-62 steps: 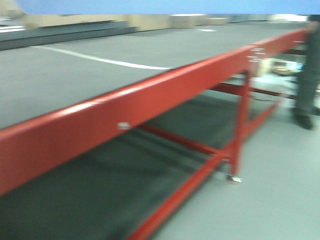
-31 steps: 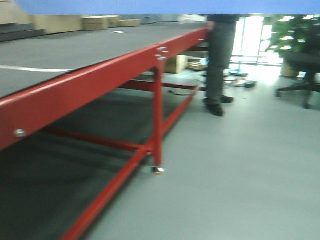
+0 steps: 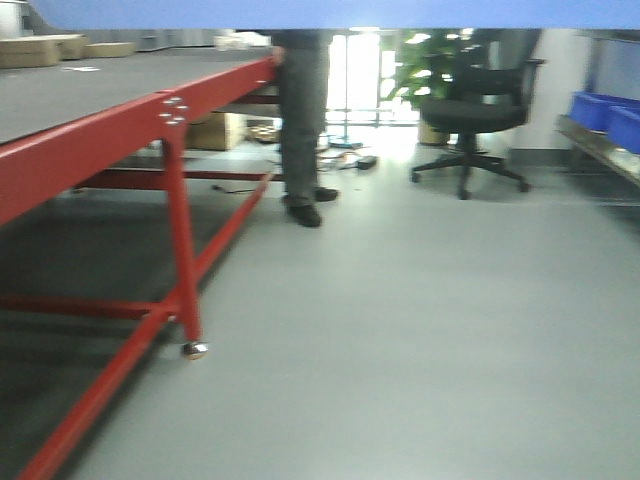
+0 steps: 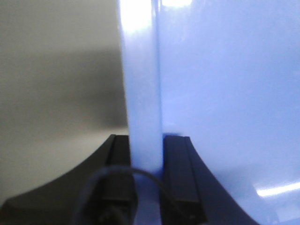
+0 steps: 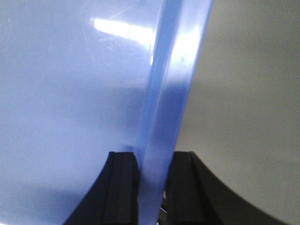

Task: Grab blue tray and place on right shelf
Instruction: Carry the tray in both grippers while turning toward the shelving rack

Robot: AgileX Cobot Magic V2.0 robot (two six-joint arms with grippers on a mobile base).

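The long red-framed table with a dark mat top (image 3: 90,150) fills the left of the front view. The metal right shelf (image 3: 598,152), bearing dark-blue bins (image 3: 602,108), sits at the far right. The shallow light-blue glossy plastic tray (image 3: 320,12) spans that view's top, apart from both. The left gripper (image 4: 145,143) and the right gripper (image 5: 151,159) each pinch its flared rim between 2 black fingers.

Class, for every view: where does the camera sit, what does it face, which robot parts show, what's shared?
Front: beneath the shallow light-blue glossy plastic tray, facing red-framed table and black swivel chair; no arms.
Left wrist: behind left gripper, shut on tray rim.
Right wrist: behind right gripper, likewise.
Shared: the tray, all three.
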